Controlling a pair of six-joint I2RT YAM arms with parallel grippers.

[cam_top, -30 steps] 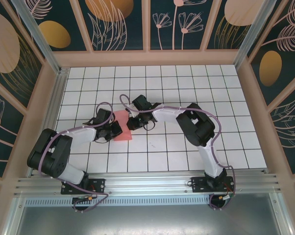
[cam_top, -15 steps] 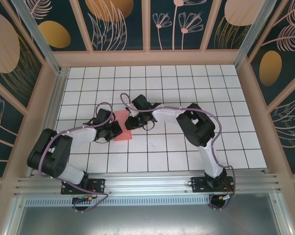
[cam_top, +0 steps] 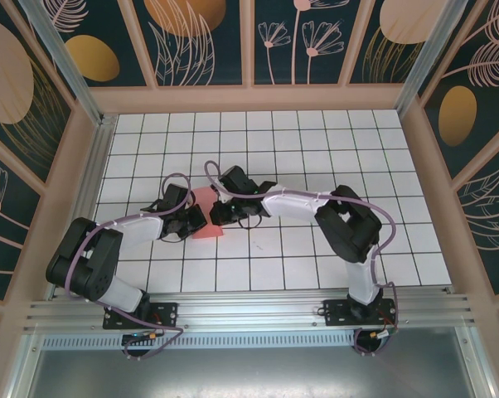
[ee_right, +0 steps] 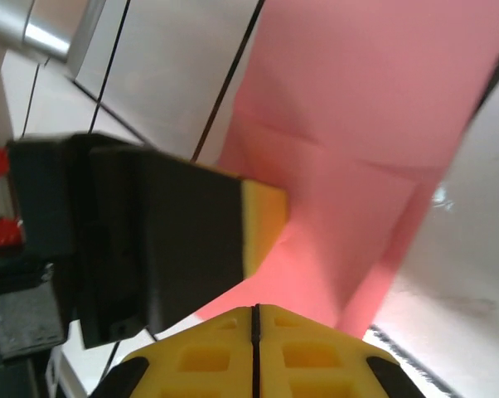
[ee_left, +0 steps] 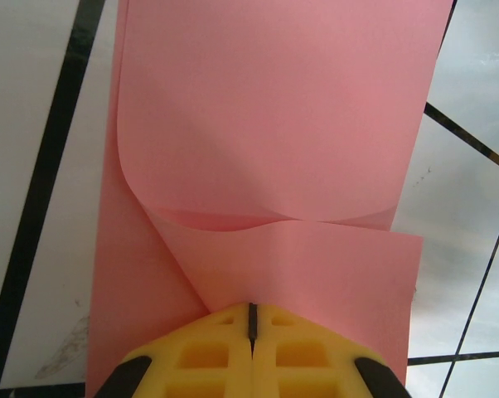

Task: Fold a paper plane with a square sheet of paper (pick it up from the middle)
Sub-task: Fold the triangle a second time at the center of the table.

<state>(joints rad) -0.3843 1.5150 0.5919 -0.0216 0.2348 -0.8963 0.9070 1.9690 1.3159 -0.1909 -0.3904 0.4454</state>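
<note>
Paper (ee_left: 274, 124) gripped by closed left end effector (ee_left: 251, 315)

A robot test cell: gridded white bench (cam_top: 316, 149), aluminium rail (cam_top: 258, 308) along the bottom, floral wall panels (cam_top: 307, 41) boxing it in.

A plain pink-red folded sheet of paper (ee_left: 274, 124) lies on a white tabletop (cam_top: 316, 133) ruled in black grid lines, with yellow finger pads (ee_left: 208, 352) at the paper's edge, lilac cables (cam_top: 175, 176) beside it, and dark teal wall panels (cam_top: 200, 50) patterned with peach flowers and gold ovals beyond.
</note>
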